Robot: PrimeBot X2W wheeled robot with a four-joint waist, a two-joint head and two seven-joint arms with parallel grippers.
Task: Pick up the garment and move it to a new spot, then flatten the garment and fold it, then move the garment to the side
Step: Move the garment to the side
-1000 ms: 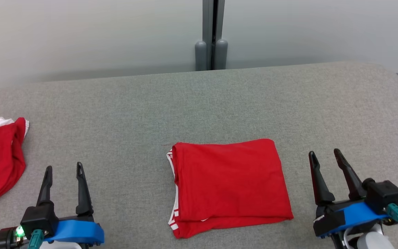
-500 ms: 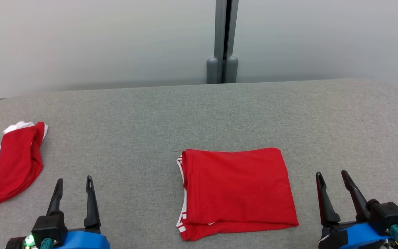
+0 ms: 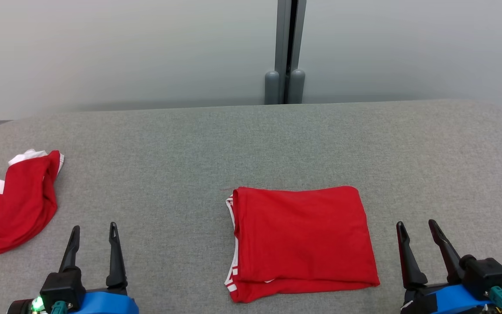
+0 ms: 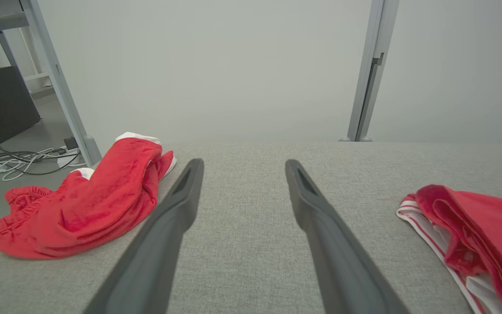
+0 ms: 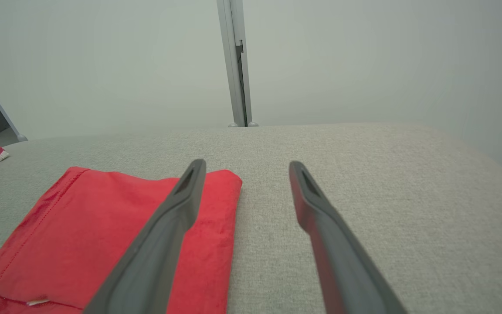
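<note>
Both wide apart, holding nothing: my left gripper (image 3: 94, 226) and right gripper (image 3: 415, 223) flank the folded red garment (image 3: 303, 240) on the grey table (image 3: 251, 139).

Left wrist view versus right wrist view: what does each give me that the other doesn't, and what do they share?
Left wrist view: the crumpled garment whole at the left end of the table, floor cables beyond it, and the folded garment seen edge-on with its white-striped trim. Right wrist view: the folded garment's flat top and stitched hem, plus the table's rounded right end. Both: table, folded garment, grey post, and the crumpled garment, just a sliver at the right wrist view's left edge.
</note>
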